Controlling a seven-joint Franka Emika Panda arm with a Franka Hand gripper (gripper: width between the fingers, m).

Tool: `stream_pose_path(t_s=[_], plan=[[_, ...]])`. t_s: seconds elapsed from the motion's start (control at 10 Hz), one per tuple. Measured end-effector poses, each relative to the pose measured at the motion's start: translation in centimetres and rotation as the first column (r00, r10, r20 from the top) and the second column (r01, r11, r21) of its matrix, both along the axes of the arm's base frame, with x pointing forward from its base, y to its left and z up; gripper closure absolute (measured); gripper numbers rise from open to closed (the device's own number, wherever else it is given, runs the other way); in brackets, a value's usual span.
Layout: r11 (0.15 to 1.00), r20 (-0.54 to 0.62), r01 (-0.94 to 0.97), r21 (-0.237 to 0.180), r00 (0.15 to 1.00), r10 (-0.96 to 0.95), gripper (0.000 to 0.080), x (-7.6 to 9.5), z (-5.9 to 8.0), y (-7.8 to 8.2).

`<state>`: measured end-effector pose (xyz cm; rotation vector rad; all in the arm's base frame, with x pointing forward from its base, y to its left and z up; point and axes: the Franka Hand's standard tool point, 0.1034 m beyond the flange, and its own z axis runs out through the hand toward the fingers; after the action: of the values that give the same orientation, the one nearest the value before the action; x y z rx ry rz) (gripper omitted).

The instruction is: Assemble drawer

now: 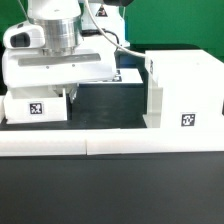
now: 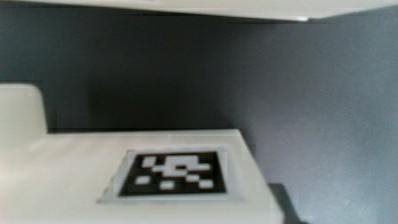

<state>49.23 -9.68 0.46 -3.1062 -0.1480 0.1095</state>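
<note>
White plastic is all we find in the drawer's parts. We count one large boxy housing [image 1: 185,90] at the exterior view's right and one small tray [image 1: 38,108] at its left. They stand well apart, with the black table [image 1: 110,108] between them. Each shows one black-and-white tag on its near face, and the housing shows another on its left side. More tags peek out behind the arm, partly hidden. One long low white wall [image 1: 110,147] runs in front of both parts. The single gripper [image 1: 62,88] hangs directly over the tray, close to its top edge. Its fingers are hidden from us, so we cannot tell how wide they stand or whether they grip anything. The wrist view gives us one blurred tag [image 2: 175,172] on a white surface against a dark background.
</note>
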Motion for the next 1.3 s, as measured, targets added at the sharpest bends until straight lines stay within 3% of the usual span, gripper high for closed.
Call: stream_pose_path(t_s=[0.4,0.8,1.3], plan=[[1.0,-0.002,-0.007,0.0,1.0,0.007,0.0758,0.1,0.1,0.1],[0.999,0.038,-0.041,0.005,0.998,0.041,0.0758,2.5,2.9,2.9],[0.982,0.04,-0.186,0.009,0.982,0.186,0.0757,2.6,2.8,2.9]])
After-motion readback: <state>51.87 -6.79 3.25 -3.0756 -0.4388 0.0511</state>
